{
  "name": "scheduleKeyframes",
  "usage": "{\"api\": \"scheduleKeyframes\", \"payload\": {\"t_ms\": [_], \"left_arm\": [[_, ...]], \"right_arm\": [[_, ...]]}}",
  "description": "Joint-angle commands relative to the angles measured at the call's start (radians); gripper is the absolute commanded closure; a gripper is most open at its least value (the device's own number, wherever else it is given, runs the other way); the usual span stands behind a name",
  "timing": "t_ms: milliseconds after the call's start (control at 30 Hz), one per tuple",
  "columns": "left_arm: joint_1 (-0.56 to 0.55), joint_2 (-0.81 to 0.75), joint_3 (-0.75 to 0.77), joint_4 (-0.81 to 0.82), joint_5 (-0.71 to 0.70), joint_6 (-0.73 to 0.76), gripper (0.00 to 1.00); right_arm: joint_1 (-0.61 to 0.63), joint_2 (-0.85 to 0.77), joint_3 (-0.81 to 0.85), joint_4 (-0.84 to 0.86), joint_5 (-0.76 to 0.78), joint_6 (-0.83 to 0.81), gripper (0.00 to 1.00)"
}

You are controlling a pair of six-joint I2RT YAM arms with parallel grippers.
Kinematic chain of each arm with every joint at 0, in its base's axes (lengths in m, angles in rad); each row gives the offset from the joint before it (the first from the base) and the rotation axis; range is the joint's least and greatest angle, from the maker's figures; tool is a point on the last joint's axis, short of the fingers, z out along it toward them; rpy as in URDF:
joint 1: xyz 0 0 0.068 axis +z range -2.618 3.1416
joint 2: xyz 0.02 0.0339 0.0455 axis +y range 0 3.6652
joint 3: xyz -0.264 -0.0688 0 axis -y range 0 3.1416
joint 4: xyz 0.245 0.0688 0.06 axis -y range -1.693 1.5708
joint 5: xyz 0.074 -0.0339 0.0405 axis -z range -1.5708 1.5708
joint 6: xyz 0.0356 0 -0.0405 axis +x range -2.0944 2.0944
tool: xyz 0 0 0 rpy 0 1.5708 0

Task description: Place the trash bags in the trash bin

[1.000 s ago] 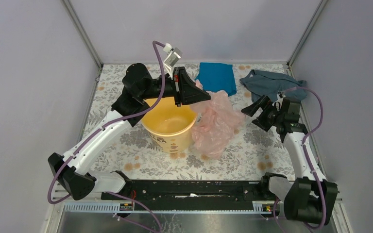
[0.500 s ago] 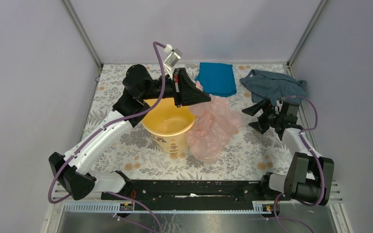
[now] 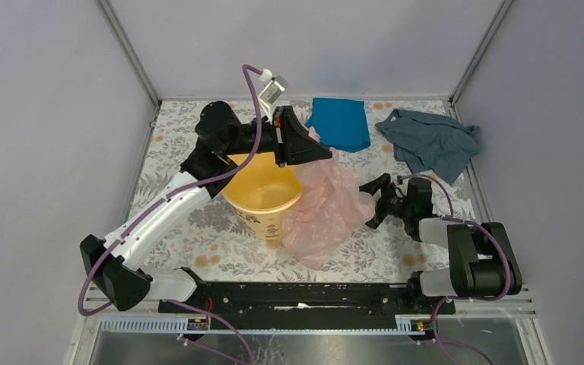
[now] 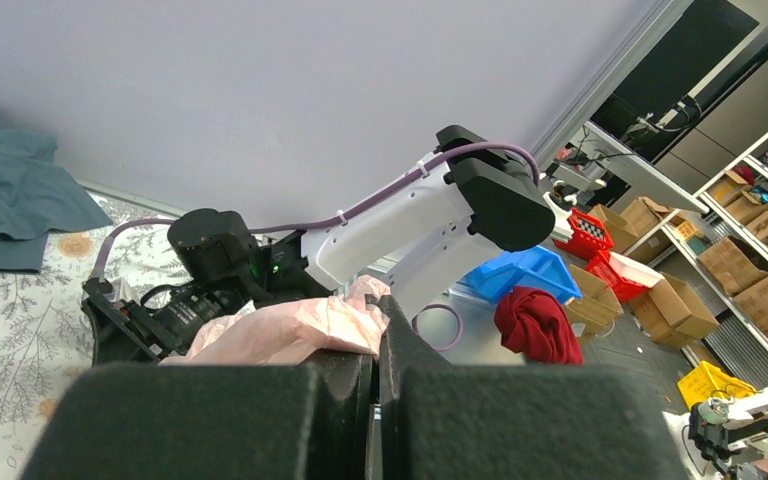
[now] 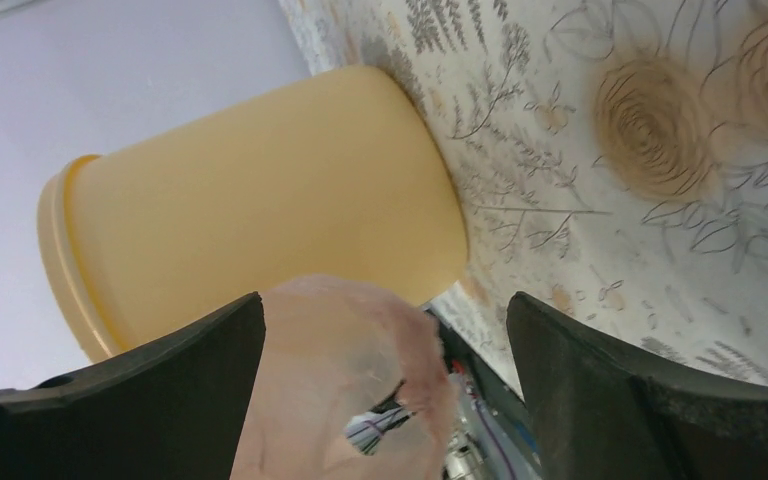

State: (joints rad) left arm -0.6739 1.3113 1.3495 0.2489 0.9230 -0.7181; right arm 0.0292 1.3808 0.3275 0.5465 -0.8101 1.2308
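Your table (image 3: 198,228) holds:
1. trash bin (image 3: 262,199): stands on the table, left of centre.
2. trash bag (image 3: 323,213): hangs from your left gripper (image 3: 323,152) above the bin's right rim and reaches down beside the bin's right side, clear of the table.
3. right gripper (image 3: 371,201): low, just right of the bag, facing it.
4. rear cloth (image 3: 340,122): behind the bag, at the far edge.
5. corner cloth (image 3: 430,141): right of the rear cloth, near the far right corner, well apart from the bin.
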Motion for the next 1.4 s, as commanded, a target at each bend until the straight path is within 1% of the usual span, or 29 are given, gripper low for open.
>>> {"api": "scheduleKeyframes", "payload": {"t_ms": [0,33,100,267,333,500,700,867,900,933,1000,1033,1067,1100,1133,1167,1233,1300,1367], "left_arm": [[0.001,-0.002,0.0,0.07,0.022,-0.015,1.0],[0.001,-0.003,-0.001,0.07,0.022,-0.015,1.0],[0.002,-0.005,-0.005,0.07,0.021,-0.017,1.0],[0.001,-0.008,-0.002,0.073,0.02,-0.018,1.0],[0.001,-0.006,-0.001,0.077,0.022,-0.02,1.0],[0.001,-0.003,-0.006,0.093,0.026,-0.031,1.0],[0.001,0.005,-0.014,0.126,0.034,-0.052,1.0],[0.001,0.002,-0.038,0.154,0.034,-0.068,1.0],[0.0,0.002,-0.042,0.158,0.033,-0.071,1.0],[0.0,0.003,-0.045,0.162,0.032,-0.073,1.0],[0.0,0.002,-0.047,0.159,0.031,-0.07,1.0],[0.0,0.0,-0.047,0.151,0.03,-0.062,1.0],[0.001,-0.002,-0.047,0.134,0.027,-0.049,1.0],[0.002,-0.006,-0.047,0.112,0.021,-0.032,1.0],[0.001,-0.008,-0.047,0.083,0.013,-0.009,1.0],[0.001,-0.011,-0.043,0.042,-0.005,0.021,1.0],[-0.002,-0.015,-0.033,-0.068,-0.066,0.094,1.0],[-0.012,-0.018,-0.027,-0.184,-0.153,0.168,1.0],[-0.054,-0.012,-0.034,-0.282,-0.256,0.224,1.0]], "right_arm": [[0.032,-0.017,-0.044,0.186,0.013,0.227,0.04],[0.035,-0.026,-0.056,0.189,0.024,0.256,0.06],[0.04,-0.049,-0.072,0.178,0.042,0.301,0.07],[0.04,-0.119,-0.096,0.046,0.096,0.321,0.01],[0.041,-0.145,-0.112,0.005,0.113,0.321,0.0],[0.049,-0.144,-0.174,0.142,0.101,0.427,0.0],[0.147,-0.135,-0.207,0.342,0.159,0.616,0.0],[0.212,-0.209,-0.179,0.327,0.234,0.7,0.0],[0.221,-0.22,-0.171,0.324,0.248,0.708,0.02],[0.225,-0.237,-0.167,0.319,0.256,0.713,0.05],[0.225,-0.287,-0.168,0.278,0.288,0.714,0.23],[0.225,-0.321,-0.165,0.229,0.309,0.705,0.38],[0.225,-0.357,-0.157,0.167,0.324,0.682,0.59],[0.221,-0.393,-0.143,0.093,0.335,0.638,0.74],[0.207,-0.425,-0.122,0.016,0.335,0.579,0.81],[0.19,-0.458,-0.093,-0.076,0.335,0.496,0.87],[0.148,-0.542,0.02,-0.363,0.392,0.223,0.91],[0.143,-0.619,0.185,-0.717,0.589,-0.069,0.93],[0.143,-0.65,0.354,-0.944,0.752,-0.309,0.94]]}}
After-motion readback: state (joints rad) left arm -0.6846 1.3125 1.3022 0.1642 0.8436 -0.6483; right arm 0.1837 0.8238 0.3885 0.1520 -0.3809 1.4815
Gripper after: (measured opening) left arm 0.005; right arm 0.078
